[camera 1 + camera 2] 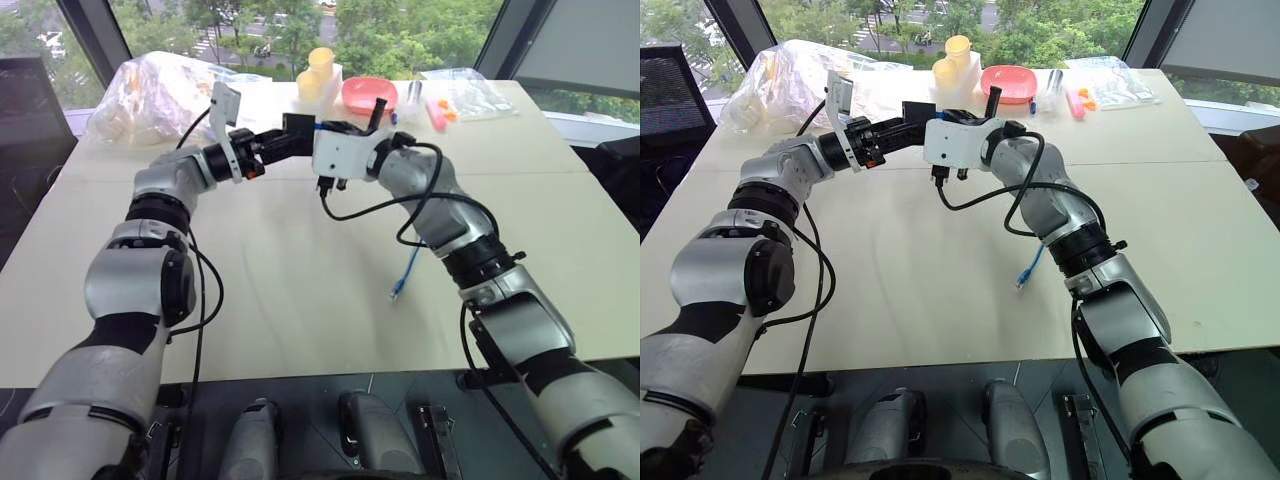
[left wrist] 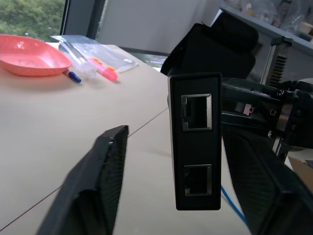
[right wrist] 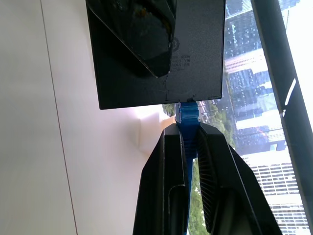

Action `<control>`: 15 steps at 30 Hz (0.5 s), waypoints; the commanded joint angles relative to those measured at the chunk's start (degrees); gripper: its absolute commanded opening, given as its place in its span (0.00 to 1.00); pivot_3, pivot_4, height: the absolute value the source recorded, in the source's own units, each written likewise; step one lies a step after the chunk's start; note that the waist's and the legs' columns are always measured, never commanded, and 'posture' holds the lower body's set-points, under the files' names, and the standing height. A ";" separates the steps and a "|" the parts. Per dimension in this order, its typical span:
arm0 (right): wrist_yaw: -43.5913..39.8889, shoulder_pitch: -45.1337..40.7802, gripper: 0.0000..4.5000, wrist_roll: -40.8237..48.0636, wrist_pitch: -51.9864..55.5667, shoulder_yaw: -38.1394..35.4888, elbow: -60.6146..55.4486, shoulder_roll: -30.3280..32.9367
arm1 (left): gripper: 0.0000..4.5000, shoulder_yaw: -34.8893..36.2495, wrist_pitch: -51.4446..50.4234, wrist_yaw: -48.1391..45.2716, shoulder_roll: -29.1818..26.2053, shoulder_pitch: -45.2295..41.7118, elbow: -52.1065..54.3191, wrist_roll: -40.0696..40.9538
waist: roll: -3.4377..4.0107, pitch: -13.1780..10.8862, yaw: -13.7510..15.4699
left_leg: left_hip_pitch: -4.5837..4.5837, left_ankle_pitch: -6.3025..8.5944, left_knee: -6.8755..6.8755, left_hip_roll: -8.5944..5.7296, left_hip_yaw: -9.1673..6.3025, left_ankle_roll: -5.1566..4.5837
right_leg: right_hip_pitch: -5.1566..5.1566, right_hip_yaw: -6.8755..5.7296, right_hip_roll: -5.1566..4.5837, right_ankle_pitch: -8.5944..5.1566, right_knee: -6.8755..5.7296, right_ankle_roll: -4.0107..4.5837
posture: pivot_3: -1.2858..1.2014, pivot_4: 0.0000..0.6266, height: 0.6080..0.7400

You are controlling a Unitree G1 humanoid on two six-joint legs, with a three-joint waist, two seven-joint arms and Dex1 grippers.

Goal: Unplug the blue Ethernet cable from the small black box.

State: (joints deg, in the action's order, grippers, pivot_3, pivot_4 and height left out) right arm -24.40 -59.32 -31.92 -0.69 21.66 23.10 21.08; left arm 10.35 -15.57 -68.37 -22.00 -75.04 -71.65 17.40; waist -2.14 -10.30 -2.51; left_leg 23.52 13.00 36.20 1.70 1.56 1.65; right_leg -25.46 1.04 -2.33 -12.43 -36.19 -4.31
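Both arms are raised above the far middle of the table (image 1: 300, 300). The right gripper (image 3: 188, 142) is clamped on the blue Ethernet cable (image 3: 188, 115) just behind its plug, in line with it. The small black box (image 2: 194, 142) stands between the part-closed fingers (image 2: 98, 171) of the left gripper (image 2: 176, 186); they do not grip it yet. The cable's free end (image 1: 397, 291) hangs to the table.

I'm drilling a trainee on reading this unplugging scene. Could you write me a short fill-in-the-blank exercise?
1. The right gripper is shut on the ____ Ethernet cable.
2. The small black box shows ____ empty ports toward the left gripper.
3. The dish on the table is ____.

Missing words: blue; two; pink
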 commanded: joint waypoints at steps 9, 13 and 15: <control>-2.83 0.19 0.00 1.18 1.20 -1.13 -4.64 0.41 | 0.11 -0.05 2.01 0.22 0.14 -1.31 0.83 -2.29 | 0.00 0.00 -0.01 | 0.00 0.00 -0.01 0.00 -0.01 0.00 | 0.00 0.00 0.01 0.00 -0.01 0.00 | 0.52 0.24 1.00; -7.01 1.92 0.40 4.06 2.54 -3.22 -7.64 2.58 | 0.11 0.21 1.72 -1.70 -0.53 -0.88 0.97 -2.84 | 0.00 0.00 0.01 | 0.00 0.00 0.00 0.00 -0.01 0.00 | 0.00 0.00 0.01 0.00 0.00 0.00 | 0.52 0.24 1.00; -12.33 4.51 0.62 10.18 7.61 -7.93 -11.63 5.10 | 0.11 0.43 -0.75 -7.46 -2.10 -0.47 1.59 -2.13 | 0.00 0.00 0.11 | 0.01 0.00 0.00 0.00 -0.01 0.00 | 0.00 -0.01 0.01 0.00 0.00 0.00 | 0.52 0.24 1.00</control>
State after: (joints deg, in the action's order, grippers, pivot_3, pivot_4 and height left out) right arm -33.79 -55.10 -25.83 3.84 19.08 15.32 23.95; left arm 9.93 -15.27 -71.99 -22.18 -74.99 -71.65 14.32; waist -2.14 -10.30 -2.40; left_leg 23.53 13.00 36.21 1.70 1.54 1.65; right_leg -25.45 1.02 -2.33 -12.43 -36.19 -4.32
